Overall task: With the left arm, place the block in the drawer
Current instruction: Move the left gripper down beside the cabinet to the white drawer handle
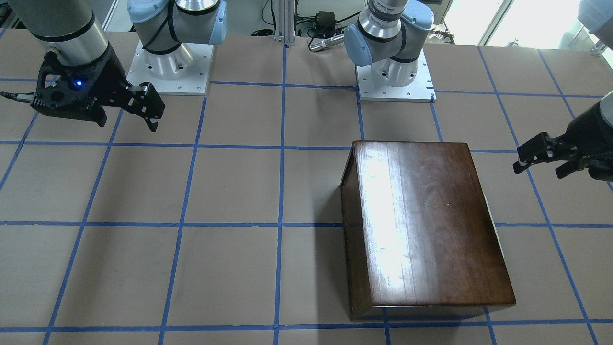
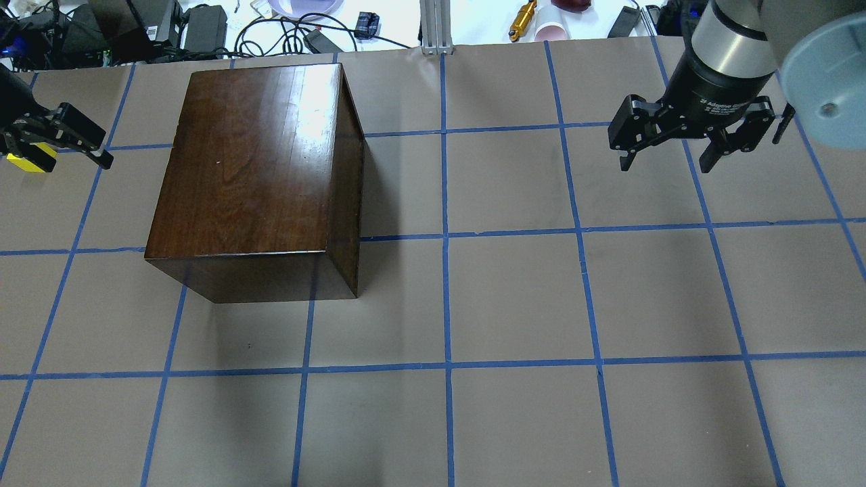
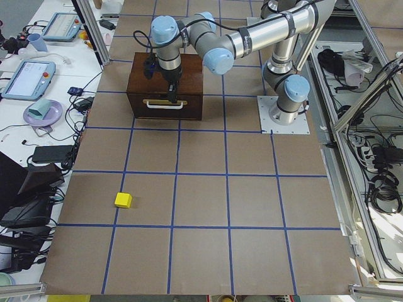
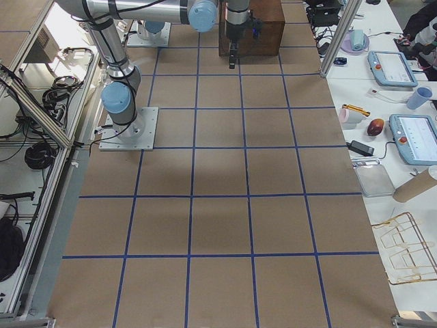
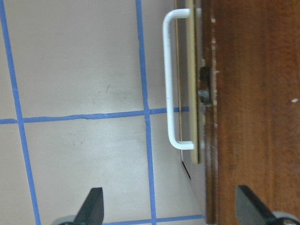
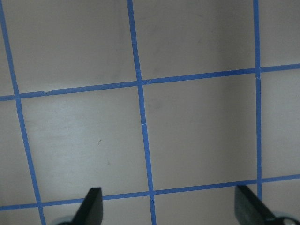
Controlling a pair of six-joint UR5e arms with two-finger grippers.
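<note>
Left wrist-mounted view: left hand [image 5: 168,212] spread wide and empty, clear of the white handle [image 5: 167,84].

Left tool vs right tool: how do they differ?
The left tool hovers by the cabinet, over its white handle; the right tool hangs over bare table, well away. The left tool's fingers span the cabinet's front edge; the right tool's span only taped table. Both open, empty.

Small yellow block [image 3: 123,200] lying flat, well apart from drawer [image 3: 157,111] — shut, white-handled
</note>
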